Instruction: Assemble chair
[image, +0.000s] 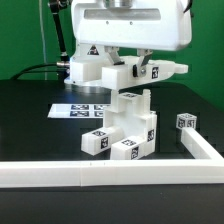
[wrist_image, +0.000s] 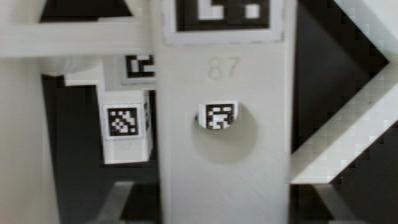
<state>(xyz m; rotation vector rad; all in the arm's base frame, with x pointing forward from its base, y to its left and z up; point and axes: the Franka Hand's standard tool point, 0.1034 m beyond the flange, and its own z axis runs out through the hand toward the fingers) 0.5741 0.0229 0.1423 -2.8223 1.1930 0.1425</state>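
Observation:
My gripper (image: 128, 64) hangs at the top middle of the exterior view, shut on a white chair part (image: 118, 72) with black-and-white tags. That part is held level just above the blocky, partly joined chair structure (image: 125, 128); I cannot tell whether the two touch. In the wrist view the held part is a broad white bar (wrist_image: 222, 140) with a small round hole, through which a tag below shows. It runs between the grey fingers (wrist_image: 125, 196) of the gripper (wrist_image: 217, 203). More white tagged chair pieces (wrist_image: 121, 125) lie beyond it. A small loose cube (image: 185, 121) sits to the exterior view's right.
The marker board (image: 80, 110) lies flat on the black table behind the structure. The long white L-shaped border rail (image: 100, 176) runs along the front and up the exterior view's right side. Cables lie at the back on the exterior view's left.

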